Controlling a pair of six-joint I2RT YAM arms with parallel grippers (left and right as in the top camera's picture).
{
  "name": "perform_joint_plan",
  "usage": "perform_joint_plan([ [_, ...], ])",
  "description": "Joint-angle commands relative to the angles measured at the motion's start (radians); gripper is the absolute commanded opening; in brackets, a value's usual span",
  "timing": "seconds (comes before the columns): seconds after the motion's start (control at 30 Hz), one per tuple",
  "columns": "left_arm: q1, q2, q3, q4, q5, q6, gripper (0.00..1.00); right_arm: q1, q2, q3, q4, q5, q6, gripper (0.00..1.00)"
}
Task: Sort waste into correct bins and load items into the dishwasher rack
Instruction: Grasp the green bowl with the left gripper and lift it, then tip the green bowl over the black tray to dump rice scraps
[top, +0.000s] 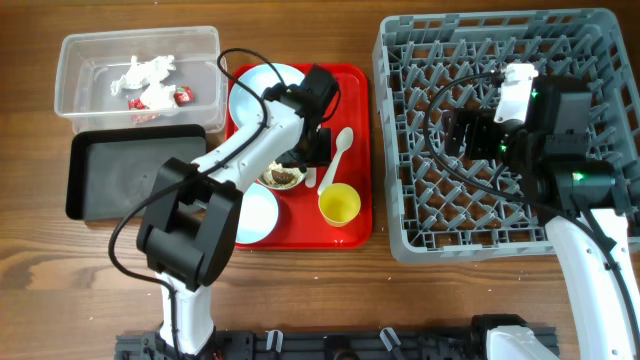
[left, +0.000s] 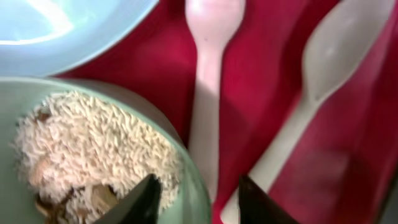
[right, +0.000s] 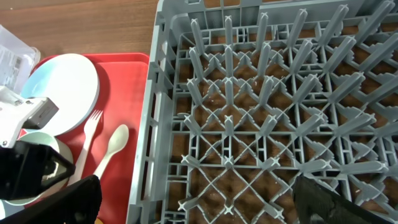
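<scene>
1. Tub (top: 85, 100) sits well left of the left jaws, with wrappers (top: 150, 82) inside. The black tray (top: 110, 180) is just beside it.
2. Left gripper (left: 202, 200): jaws part-open and holding nothing, straddling the rim of the green bowl (left: 186, 163). One tip is inside by the rice (left: 93, 143) and some brown lumps. The other tip is outside, over the red tray (left: 261, 124). The plate (left: 62, 31) lies beyond the jaws.
3. Likely step: pinch the rim and carry the bowl to a bin to tip out the food. I can't tell which bin.
   - Go low enough for the pads to meet the bowl wall.
   - Close square to the rim.
   - Lift level, because a loaded bowl held by one edge will want to tilt and shed rice.
4. The end of the fork (left: 208, 81) handle seems to lie between the jaws, just outside the rim. The spoon (left: 336, 56) handle runs up to the outer tip. Closing may trap the fork against the bowl, so check that it stays down on lift.
5. Right gripper (right: 199, 205): jaws wide and holding nothing, over the rack (right: 155, 93). There are pegs under the jaws and no dish in view there.
</scene>
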Motion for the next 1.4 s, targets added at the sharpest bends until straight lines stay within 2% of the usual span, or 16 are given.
perform_joint_plan([
  [0.0,0.003,0.002,-0.047,0.035,-0.035,-0.022,0.30,-0.001,0.006,0.015,-0.002,-0.020,-0.006,1.00],
  [0.13,0.003,0.002,-0.048,0.045,-0.035,-0.022,0.22,-0.001,0.006,0.015,-0.002,-0.019,-0.006,1.00],
  [0.2,0.003,0.002,-0.048,0.050,-0.034,-0.022,0.06,-0.001,0.006,0.015,-0.002,-0.020,-0.006,1.00],
  [0.23,0.003,0.002,-0.047,0.049,-0.025,-0.022,0.04,-0.001,0.006,0.015,-0.002,-0.019,-0.006,1.00],
  [0.37,0.009,-0.019,0.050,-0.049,0.043,-0.014,0.04,-0.001,0.006,0.015,-0.001,-0.019,-0.006,1.00],
  [0.5,0.048,-0.094,0.203,-0.158,0.173,-0.014,0.04,-0.001,0.006,0.015,-0.001,-0.020,-0.006,1.00],
  [0.63,0.124,-0.180,0.235,-0.243,0.210,-0.014,0.04,-0.001,0.006,0.015,0.002,-0.019,-0.006,1.00],
  [0.77,0.320,-0.251,0.235,-0.366,0.214,0.021,0.04,-0.001,0.006,0.015,0.003,-0.020,-0.006,1.00],
  [0.83,0.435,-0.252,0.230,-0.409,0.274,0.109,0.04,-0.001,0.006,0.015,0.003,-0.020,-0.006,1.00],
  [0.9,0.572,-0.252,0.193,-0.409,0.426,0.236,0.04,-0.001,0.006,0.015,0.002,-0.020,-0.005,1.00],
  [0.97,0.671,-0.251,0.152,-0.397,0.509,0.313,0.04,-0.001,0.006,0.015,0.002,-0.020,-0.006,1.00],
  [1.0,0.756,-0.250,0.106,-0.372,0.591,0.388,0.04,-0.001,0.006,0.015,0.002,-0.020,-0.005,1.00],
  [1.13,0.926,-0.231,-0.018,-0.289,0.763,0.518,0.04,-0.001,0.006,0.015,0.003,-0.020,-0.002,1.00],
  [1.2,1.016,-0.217,-0.108,-0.219,0.906,0.608,0.04,-0.001,0.006,0.015,0.003,-0.020,0.013,1.00],
  [1.37,1.154,-0.213,-0.269,-0.035,1.204,0.645,0.04,-0.001,0.006,0.015,0.003,-0.020,0.020,1.00],
])
